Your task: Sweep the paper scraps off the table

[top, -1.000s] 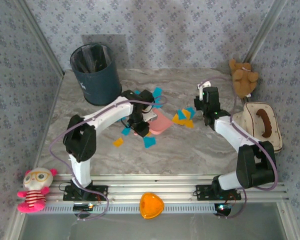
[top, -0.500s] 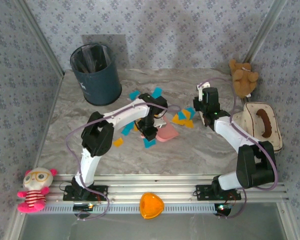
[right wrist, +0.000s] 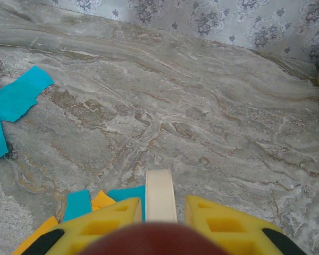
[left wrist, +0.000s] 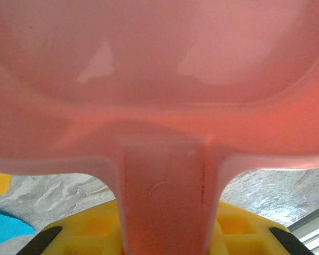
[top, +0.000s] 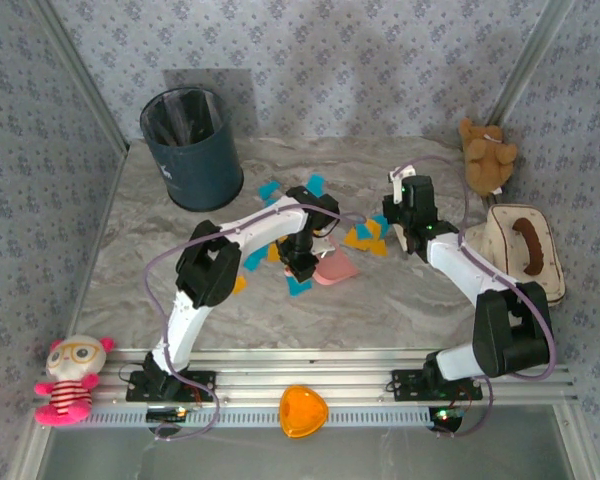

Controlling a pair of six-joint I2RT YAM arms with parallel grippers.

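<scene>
Bench [top: 400, 300]: a grey marble-veined top between blue floral walls, with an aluminium rail along the near edge.
Left arm [top: 195, 275]: bent over the middle of the bench, reaching toward the centre.
Right arm [top: 470, 270]: stretched from its base toward the centre-right of the bench.
Bin [top: 191, 150]: dark blue, upright, at the far left corner of the bench.
Cream bag [top: 495, 225]: at the right edge, with a brown handle on it.
Doll [top: 70, 378]: pink and white, sitting on the rail at the near left corner.
Teddy [top: 486, 155]: brown, against the right wall, beyond the cream bag.
Dustpan [top: 332, 268]: pink, resting on the bench just right of the left hand; the left wrist view looks into its pan from behind the handle.
Heart dish [top: 303, 410]: orange, on the near rail between the two arm bases.
Left hand [top: 300, 262]: pinching the dustpan's handle between its yellow fingers [left wrist: 90, 228].
Right hand [top: 408, 215]: pressed together on a narrow cream strip [right wrist: 160, 199], raised over the bench.
Paper scraps [top: 365, 235]: cyan and orange bits lying on the bench; one cluster sits between the two hands, just ahead of the right hand's fingers, and others are scattered around the left hand and dustpan.
</scene>
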